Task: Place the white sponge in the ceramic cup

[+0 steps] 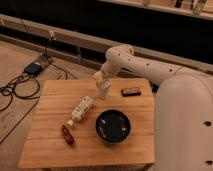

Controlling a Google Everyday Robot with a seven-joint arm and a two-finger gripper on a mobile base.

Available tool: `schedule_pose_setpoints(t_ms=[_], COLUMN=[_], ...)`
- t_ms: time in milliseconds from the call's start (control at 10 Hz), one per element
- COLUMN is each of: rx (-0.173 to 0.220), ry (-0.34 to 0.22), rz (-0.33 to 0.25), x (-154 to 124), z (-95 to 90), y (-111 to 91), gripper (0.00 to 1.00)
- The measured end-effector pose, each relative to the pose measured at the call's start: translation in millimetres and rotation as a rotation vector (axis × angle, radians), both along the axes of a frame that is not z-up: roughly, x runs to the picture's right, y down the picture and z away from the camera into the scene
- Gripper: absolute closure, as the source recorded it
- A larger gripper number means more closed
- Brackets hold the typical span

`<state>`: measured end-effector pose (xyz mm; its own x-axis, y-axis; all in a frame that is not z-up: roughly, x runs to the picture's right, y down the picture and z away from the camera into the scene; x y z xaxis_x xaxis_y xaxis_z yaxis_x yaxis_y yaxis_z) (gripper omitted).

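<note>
The ceramic cup is small and whitish and stands upright at the back middle of the wooden table. My gripper hangs from the white arm right above the cup's rim, a little to its left. A pale blocky shape shows at the gripper's tip. It may be the white sponge, but I cannot tell it apart from the gripper. No sponge lies on the table.
A white cylindrical bottle lies on its side left of centre. A wide black bowl sits in front of the cup. A small dark block lies right of the cup. A red-brown item lies front left. Cables are on the floor to the left.
</note>
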<state>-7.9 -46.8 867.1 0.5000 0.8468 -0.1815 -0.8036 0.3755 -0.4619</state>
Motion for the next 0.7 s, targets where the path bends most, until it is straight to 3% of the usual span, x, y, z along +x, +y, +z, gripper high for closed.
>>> schedule_pose_setpoints(t_ms=[500, 700], rx=[0.023, 0.024], ry=[-0.025, -0.032], rz=[-0.020, -0.025], x=[-5, -6], z=[6.9, 10.0], y=[-11, -10], gripper=[0.99, 0.84])
